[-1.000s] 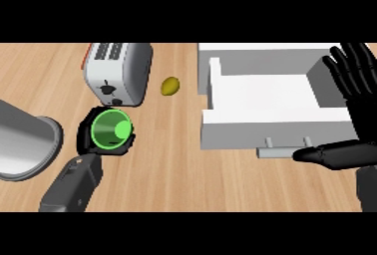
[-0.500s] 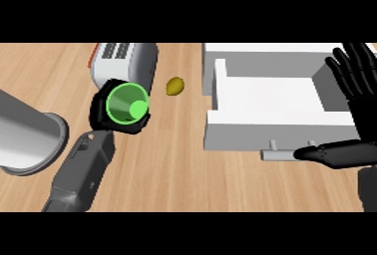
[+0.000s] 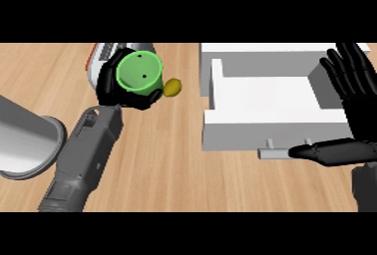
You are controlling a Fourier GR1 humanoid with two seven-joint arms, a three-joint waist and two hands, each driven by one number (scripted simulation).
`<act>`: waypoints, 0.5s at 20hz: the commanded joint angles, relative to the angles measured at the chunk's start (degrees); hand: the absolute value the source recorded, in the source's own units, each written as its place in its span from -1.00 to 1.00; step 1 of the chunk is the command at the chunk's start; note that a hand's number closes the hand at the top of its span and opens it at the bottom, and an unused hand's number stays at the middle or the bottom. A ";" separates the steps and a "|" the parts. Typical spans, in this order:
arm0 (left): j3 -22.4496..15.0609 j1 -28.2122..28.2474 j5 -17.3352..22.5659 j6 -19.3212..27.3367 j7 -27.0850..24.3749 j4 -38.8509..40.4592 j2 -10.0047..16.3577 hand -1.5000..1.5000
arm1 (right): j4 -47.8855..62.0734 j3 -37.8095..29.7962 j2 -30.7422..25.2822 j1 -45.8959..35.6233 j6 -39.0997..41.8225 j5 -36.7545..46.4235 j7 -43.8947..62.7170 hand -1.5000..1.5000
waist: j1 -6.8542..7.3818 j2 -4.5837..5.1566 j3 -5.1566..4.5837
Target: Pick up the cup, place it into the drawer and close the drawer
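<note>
Counter (image 3: 184, 174): light wood grain.
Toaster (image 3: 99, 56): white, at far edge, partly hidden.
Yellow fruit (image 3: 173, 87): small, right of toaster.
Metal pot (image 3: 26, 142): grey, left edge, tilted.

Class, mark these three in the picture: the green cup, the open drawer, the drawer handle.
green cup (image 3: 138, 71): head view, on its inner bottom.
drawer (image 3: 273, 130): head view, on its white front wall.
drawer handle (image 3: 274, 153): head view, on the grey bar.

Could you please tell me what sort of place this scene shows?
Probably a kitchen: a wooden counter, a toaster behind the green cup, and an open white drawer.
</note>
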 commanded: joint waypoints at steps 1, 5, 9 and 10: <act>-5.43 -13.26 0.17 5.35 6.83 -2.24 -4.19 1.00 | 0.86 0.49 -0.28 -1.99 -0.09 0.65 0.33 -1.00 | -2.02 0.23 0.00; -6.69 -23.63 1.61 11.87 18.23 1.36 -4.33 1.00 | -0.25 0.17 0.54 2.18 0.38 0.82 -3.00 -1.00 | -2.23 0.70 -0.02; -14.22 -28.17 7.10 18.49 21.31 8.79 -4.38 1.00 | 1.46 0.51 0.47 -1.31 0.30 0.67 -2.33 -1.00 | -3.59 1.13 -0.04; -14.76 -29.44 6.11 20.31 23.21 10.06 -4.38 1.00 | 0.39 -1.17 -1.32 -0.83 2.03 -1.69 -0.98 -1.00 | -3.61 1.06 -0.03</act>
